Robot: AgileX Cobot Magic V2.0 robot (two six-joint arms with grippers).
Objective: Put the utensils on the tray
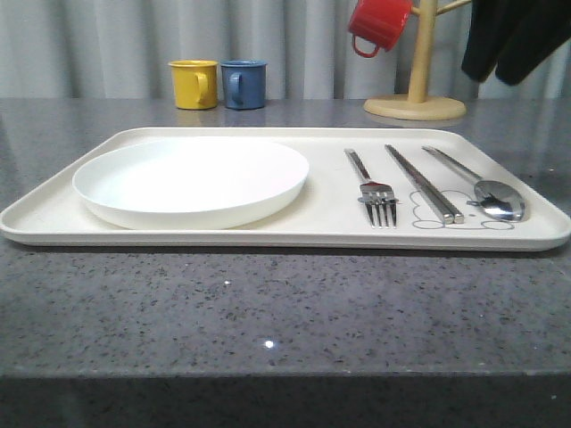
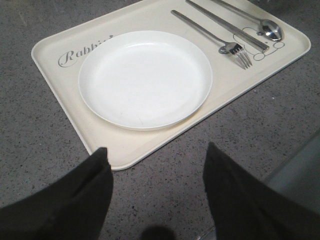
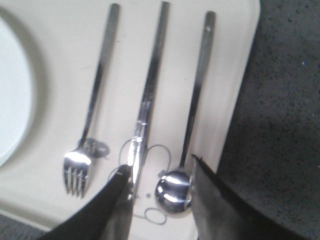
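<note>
Front: fork [image 1: 378,198], chopsticks [image 1: 424,183] & spoon [image 1: 486,189] lying side by side on tray [image 1: 294,234] right of plate [image 1: 191,181], left wrist: "Rabbi…" script showing beside plate, left gripper [image 2: 157,172] jaws spread over table [image 2: 30,130], right wrist: right gripper [image 3: 159,192] jaws spread, hanging over spoon bowl.

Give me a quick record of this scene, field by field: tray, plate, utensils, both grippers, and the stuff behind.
tray: cream, on the grey counter
plate: white, empty, on the tray's left half
fork: on tray, right of plate
chopsticks: between fork and spoon
spoon: nearest the tray's right edge
left gripper: open, over the counter, holding nothing
right gripper: open, over the spoon bowl
behind: yellow mug, blue mug, red mug on a wooden stand
</note>
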